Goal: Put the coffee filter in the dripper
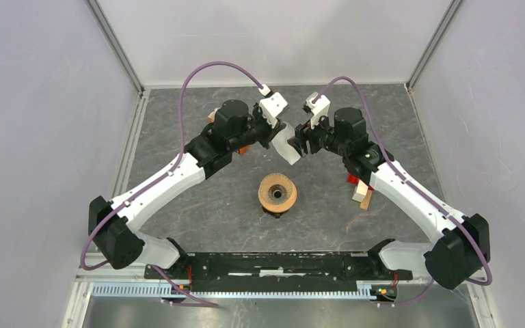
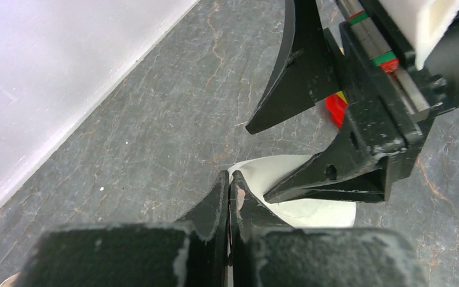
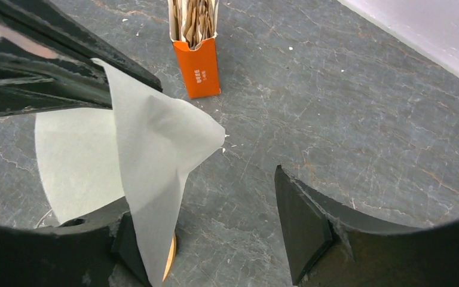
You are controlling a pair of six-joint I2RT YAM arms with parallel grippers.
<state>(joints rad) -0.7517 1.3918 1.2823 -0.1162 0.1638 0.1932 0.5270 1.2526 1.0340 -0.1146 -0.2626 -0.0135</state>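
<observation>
My left gripper (image 2: pixel 230 186) was closed tight on one edge of the coffee filter (image 3: pixel 149 143), the white paper pinched flat between its fingers and held up off the table (image 1: pixel 198 205). My right gripper (image 3: pixel 203 197) stood wide open with nothing clamped, one of its fingers lying against the paper. The dripper (image 1: pixel 277 193) sat by itself on the table, nearer my bases than both grippers and apart from them.

The hold was a thin one on flimsy paper, so any pull from my right finger could have torn the filter or dragged it out of the pinch. The filter looked creased, not opened into a cone (a flattened one would probably sit crooked on the ribbed glass). The dripper looked light, and a knock on its wooden ring while lowering could have tipped it.

I could not tell whether my right finger was inside the fold or only outside it. From the wrists the dripper was nearly hidden, only a tan sliver under the paper. The orange box (image 3: pixel 198 69) was cut off at the top. Small red and wooden pieces (image 1: pixel 361 191) beside my right arm were too small to name.
</observation>
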